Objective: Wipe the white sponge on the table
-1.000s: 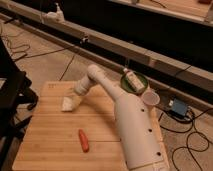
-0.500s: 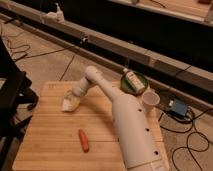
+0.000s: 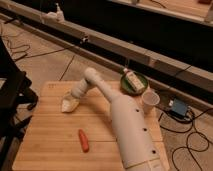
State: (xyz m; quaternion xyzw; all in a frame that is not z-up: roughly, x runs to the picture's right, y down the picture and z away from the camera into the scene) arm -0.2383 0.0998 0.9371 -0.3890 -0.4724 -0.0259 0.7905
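The table (image 3: 45, 145) is a light wooden top with visible plank seams. An orange carrot (image 3: 83, 140) lies on its near part, left of the arm, with bare wood all around it.

The robot arm (image 3: 127, 130) enters from the near right as a thick white column. It leans toward the far left and bends at an elbow over the far half of the table. From there the forearm slopes down to the left.

The gripper (image 3: 73, 100) is at the end of the forearm, low over the left-centre of the tabletop. It is directly against the white sponge (image 3: 66, 106). The sponge sits on the wood as a pale wedge, well apart from the carrot. It cannot be told whether the gripper is open, closed or clamped on the sponge.

A white paper cup (image 3: 150, 101) stands upright at the right edge. Just beyond it, at the far right corner, a green plate (image 3: 142, 81) carries a white bottle.

A blue device (image 3: 177, 107) with cables lies on the floor to the right. A black chair (image 3: 10, 95) stands to the left.
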